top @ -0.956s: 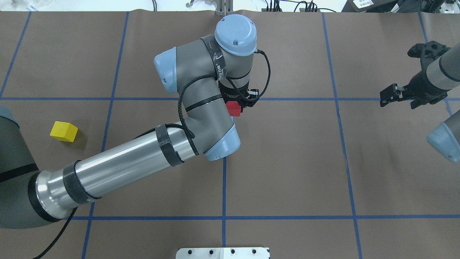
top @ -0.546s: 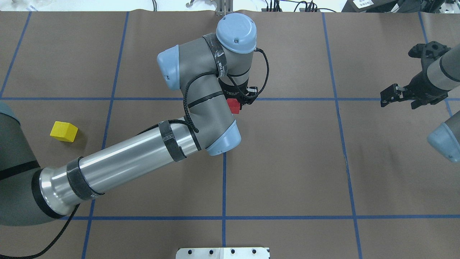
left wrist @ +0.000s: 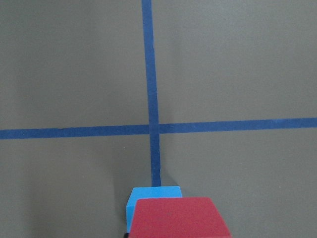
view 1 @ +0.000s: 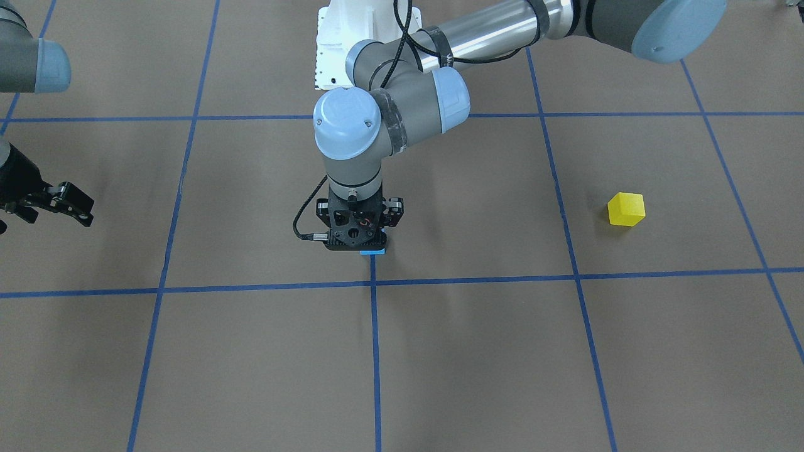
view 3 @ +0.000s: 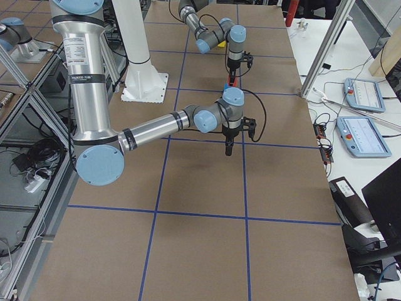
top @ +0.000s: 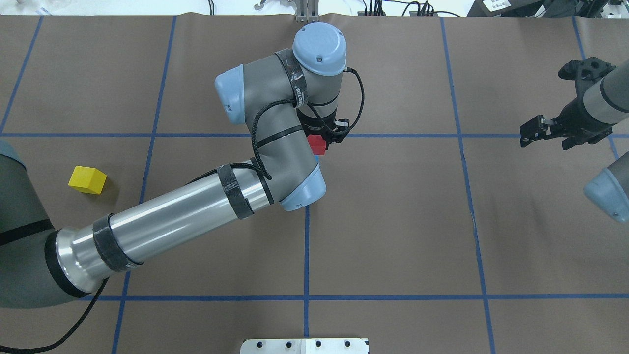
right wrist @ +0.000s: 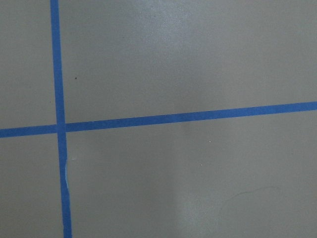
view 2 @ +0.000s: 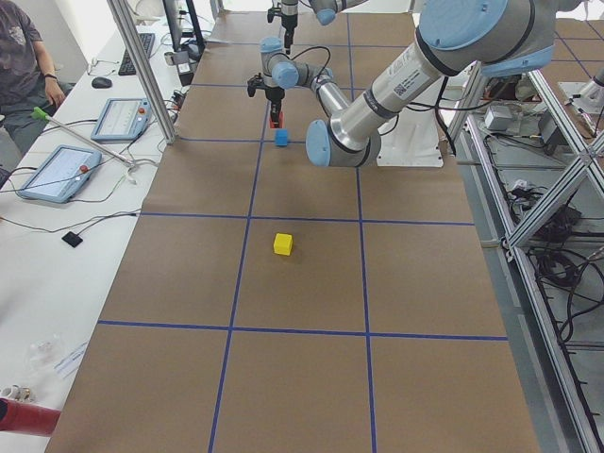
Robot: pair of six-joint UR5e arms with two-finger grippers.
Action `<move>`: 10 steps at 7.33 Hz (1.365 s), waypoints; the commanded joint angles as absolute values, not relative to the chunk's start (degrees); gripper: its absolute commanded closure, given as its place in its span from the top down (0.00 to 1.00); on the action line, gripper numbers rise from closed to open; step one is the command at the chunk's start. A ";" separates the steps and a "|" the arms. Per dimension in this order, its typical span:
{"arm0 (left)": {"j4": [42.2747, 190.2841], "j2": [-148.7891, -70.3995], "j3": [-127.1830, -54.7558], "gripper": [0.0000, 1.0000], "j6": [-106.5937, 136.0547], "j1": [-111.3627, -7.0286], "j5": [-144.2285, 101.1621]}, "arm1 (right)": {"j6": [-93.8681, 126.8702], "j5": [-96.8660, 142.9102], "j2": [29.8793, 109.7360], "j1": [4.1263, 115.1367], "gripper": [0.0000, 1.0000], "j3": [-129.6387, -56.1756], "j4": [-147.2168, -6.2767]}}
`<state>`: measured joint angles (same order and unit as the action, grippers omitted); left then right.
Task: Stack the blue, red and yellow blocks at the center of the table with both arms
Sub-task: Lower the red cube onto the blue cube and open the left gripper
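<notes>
Gripping red block (left wrist: 178,218), left tool (top: 320,139) hovers over blue block (left wrist: 151,195).

Left pincer (top: 320,141) pointing straight down, clamped tight, right pincer (top: 529,132) spread, held aside

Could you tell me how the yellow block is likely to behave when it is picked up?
The yellow block looks a solid, flat-faced cube, so it probably stays stiff and slides rather than rolls. Being small, it is likely light.

No writing can be read; the right arm's tube label (view 2: 404,77) is too small.
</notes>
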<state>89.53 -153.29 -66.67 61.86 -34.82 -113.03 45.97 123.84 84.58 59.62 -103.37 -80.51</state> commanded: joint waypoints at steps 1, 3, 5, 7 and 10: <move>89.47 -153.02 -66.53 0.00 62.14 -34.63 -113.03 | 46.05 123.84 84.64 59.59 1.00 -103.36 -80.51; 89.47 -152.84 -66.53 0.00 61.96 -34.37 -113.03 | 46.05 123.84 84.64 59.59 1.00 -103.27 -80.51; 89.56 -151.79 -67.06 0.00 61.79 -34.37 -113.20 | 46.05 123.84 84.64 59.59 1.00 -103.27 -80.51; 89.47 -151.79 -67.24 0.00 61.96 -34.19 -113.20 | 46.05 123.84 84.64 59.59 1.00 -103.27 -80.51; 89.56 -151.79 -67.15 0.00 61.96 -34.19 -113.20 | 46.05 123.84 84.64 59.59 1.00 -103.27 -80.51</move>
